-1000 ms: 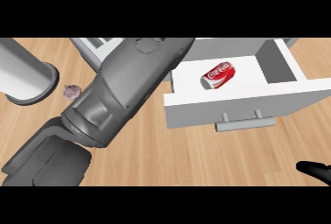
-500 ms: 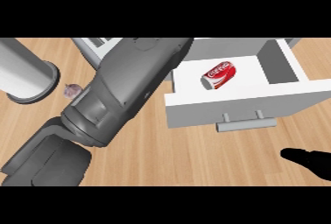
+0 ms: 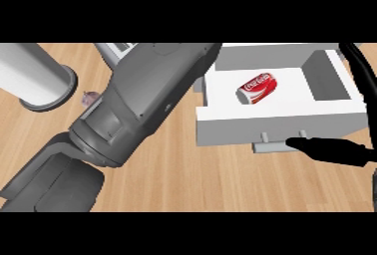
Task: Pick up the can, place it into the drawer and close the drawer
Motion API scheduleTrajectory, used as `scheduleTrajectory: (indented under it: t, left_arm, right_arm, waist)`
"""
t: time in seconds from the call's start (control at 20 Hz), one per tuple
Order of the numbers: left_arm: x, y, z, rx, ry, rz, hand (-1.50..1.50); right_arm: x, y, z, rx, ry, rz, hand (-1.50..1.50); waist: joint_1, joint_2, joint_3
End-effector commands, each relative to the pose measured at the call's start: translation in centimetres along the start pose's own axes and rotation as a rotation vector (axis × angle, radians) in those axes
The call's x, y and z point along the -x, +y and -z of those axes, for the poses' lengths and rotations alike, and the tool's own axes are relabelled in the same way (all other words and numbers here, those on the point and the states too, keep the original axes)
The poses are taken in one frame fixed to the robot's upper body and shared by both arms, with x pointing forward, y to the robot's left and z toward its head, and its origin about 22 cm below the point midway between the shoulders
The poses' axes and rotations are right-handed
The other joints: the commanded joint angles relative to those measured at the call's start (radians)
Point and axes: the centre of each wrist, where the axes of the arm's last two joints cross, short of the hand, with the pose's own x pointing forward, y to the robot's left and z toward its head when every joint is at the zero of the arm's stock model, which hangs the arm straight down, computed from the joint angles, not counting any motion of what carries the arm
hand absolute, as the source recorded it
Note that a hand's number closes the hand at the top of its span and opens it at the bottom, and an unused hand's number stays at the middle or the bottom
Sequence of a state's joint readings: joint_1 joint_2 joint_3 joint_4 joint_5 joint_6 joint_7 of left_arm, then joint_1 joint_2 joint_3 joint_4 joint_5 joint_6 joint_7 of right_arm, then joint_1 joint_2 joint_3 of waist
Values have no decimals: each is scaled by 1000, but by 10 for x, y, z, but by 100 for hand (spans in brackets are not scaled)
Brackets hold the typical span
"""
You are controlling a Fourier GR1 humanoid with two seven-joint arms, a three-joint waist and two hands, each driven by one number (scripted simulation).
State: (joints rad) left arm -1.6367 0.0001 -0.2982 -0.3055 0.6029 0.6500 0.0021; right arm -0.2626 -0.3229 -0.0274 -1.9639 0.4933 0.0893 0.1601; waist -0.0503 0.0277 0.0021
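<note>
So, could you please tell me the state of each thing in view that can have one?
drawer: open.
can: lying on its side inside the drawer, not held.
right hand: open, fingers straight, holding nothing, at the drawer's front beside the handle.
left hand: not in view; only its forearm shows, crossing the counter.

Glossy red can [image 3: 257, 88], matt white drawer [image 3: 280, 127], wood-grain counter [image 3: 221, 179]
</note>
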Motion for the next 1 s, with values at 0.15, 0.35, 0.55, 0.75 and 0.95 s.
scheduleTrajectory:
  t: [0.15, 0.35, 0.55, 0.75, 0.95]
  left_arm:
    - [-1, -2, -1, 8, 1, 30, -150]
    - [-6, 1, 2, 14, 3, 13, -150]
    - [4, 11, 5, 16, 3, -19, -150]
    - [2, 28, 12, -7, -2, 1, -150]
    - [6, 35, 12, -19, -2, 17, -150]
  right_arm:
    - [16, 60, 29, -103, -27, -195, -150]
    - [34, 73, 43, -114, 12, -297, -150]
    - [61, 104, 49, -127, -7, -351, -150]
    - [69, 125, 64, -117, 3, -390, -150]
    - [90, 139, 77, -83, 37, -407, -150]
  waist:
    - [33, -9, 0]
    - [49, -13, -1]
    - [64, -15, -1]
    - [69, -19, -1]
    - [98, -21, -1]
